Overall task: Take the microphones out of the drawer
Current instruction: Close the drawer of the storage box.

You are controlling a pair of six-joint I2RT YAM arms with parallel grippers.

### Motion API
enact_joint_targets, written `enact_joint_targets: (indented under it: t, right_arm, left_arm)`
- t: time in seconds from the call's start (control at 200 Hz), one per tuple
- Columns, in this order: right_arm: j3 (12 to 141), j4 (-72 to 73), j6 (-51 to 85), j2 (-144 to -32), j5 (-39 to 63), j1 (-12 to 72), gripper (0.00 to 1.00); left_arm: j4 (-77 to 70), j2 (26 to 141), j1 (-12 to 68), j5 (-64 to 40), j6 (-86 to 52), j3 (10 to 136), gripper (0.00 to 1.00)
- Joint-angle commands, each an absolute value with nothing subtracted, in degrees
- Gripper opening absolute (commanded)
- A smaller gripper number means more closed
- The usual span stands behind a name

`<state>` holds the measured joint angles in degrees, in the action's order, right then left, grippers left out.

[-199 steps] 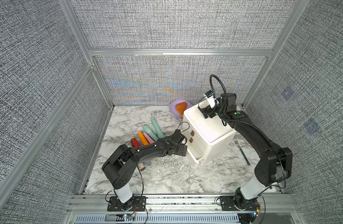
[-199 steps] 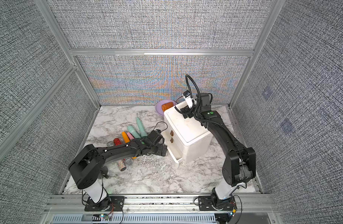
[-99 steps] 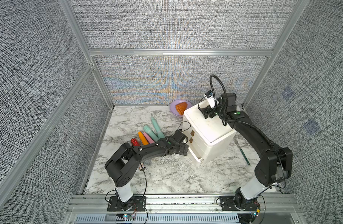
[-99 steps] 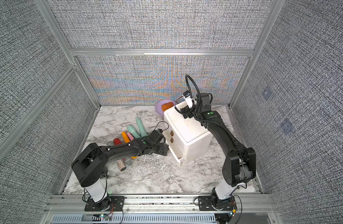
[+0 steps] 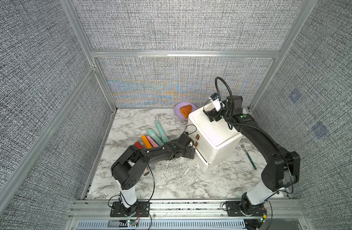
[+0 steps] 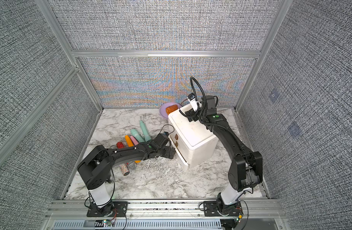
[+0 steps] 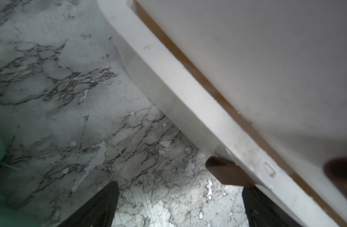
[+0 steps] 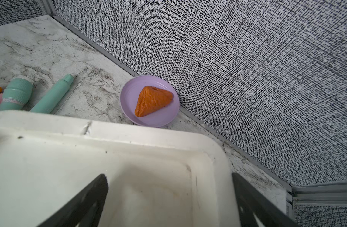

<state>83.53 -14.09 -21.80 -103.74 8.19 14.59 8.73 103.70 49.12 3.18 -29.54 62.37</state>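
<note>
A white three-drawer cabinet (image 5: 213, 135) (image 6: 191, 137) stands at the back right of the marble table. Its bottom drawer (image 5: 203, 162) (image 7: 188, 94) sticks out a little, showing a thin brown gap. The microphone is partly hidden. My left gripper (image 5: 191, 154) (image 6: 171, 152) (image 7: 178, 186) is open, low at the bottom drawer's front. The brown handle (image 7: 225, 173) sits just inside one of its fingertips. My right gripper (image 5: 212, 117) (image 6: 192, 117) (image 8: 168, 175) is open over the cabinet's top back corner, holding nothing.
Several coloured tube-shaped toys (image 5: 157, 133) (image 6: 139, 133) lie left of the cabinet, and a silver glittery one (image 6: 124, 169) lies under the left arm. A purple plate (image 5: 178, 108) (image 8: 129, 110) with an orange pastry sits behind the cabinet. A fork (image 5: 249, 155) lies to its right.
My left gripper has crept slightly right, closer to the bottom drawer's front. The right arm has stayed on the cabinet top.
</note>
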Motion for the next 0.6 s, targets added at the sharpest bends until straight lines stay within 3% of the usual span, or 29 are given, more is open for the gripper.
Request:
enact_joint_targets:
  t: [0.0,0.596]
  right_arm:
    - [82.0,-28.9,-20.1,-105.6,11.3,14.6,0.98]
    - [81.7,-28.8,-20.0,-105.8,11.4,14.6,0.98]
  left_arm:
    - [4.5,104.1,49.2,2.4,-29.5,62.3,1.00]
    - [-6.1,104.2,49.3,2.1,-29.9,58.5,1.00]
